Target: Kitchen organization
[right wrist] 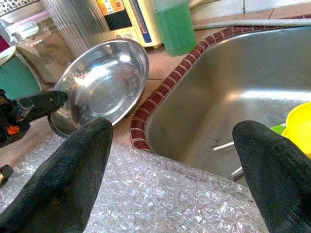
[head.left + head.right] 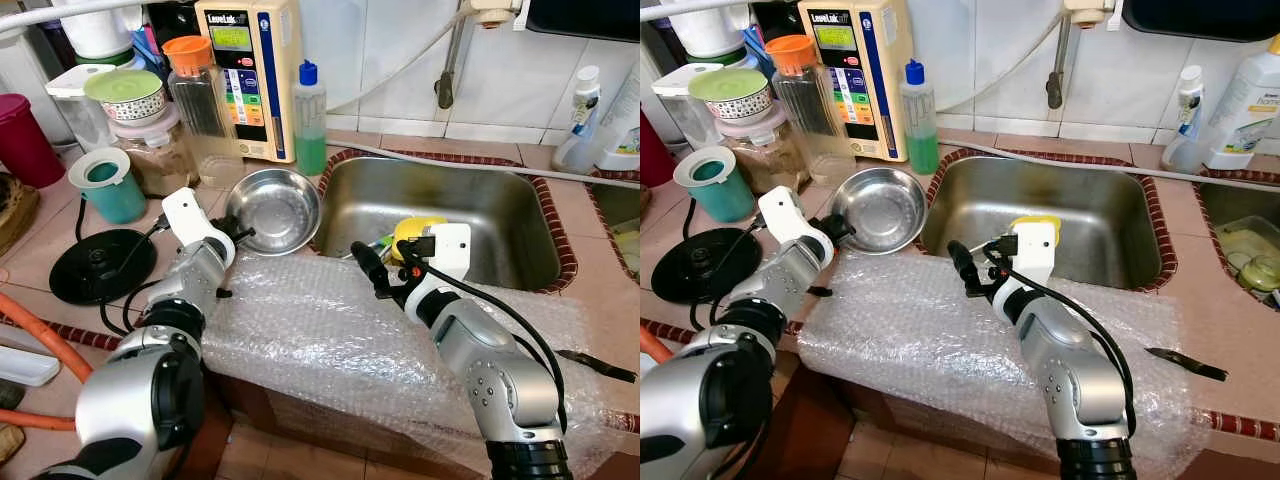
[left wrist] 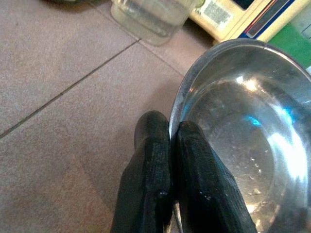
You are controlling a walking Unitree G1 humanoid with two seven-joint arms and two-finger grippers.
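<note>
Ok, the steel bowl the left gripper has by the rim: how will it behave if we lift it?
The steel bowl looks thin and empty, so probably light. The left gripper pinches only one edge of the rim, so it will likely droop or swing. The polished metal may slip between the fingers.

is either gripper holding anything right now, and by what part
The left gripper is shut on the steel bowl, pinching its rim at the near-left edge. The right gripper is open over the bubble wrap, holding nothing.

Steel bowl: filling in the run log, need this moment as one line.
left gripper: shut on steel bowl rim | right gripper: open, over bubble wrap | sink beside
</note>
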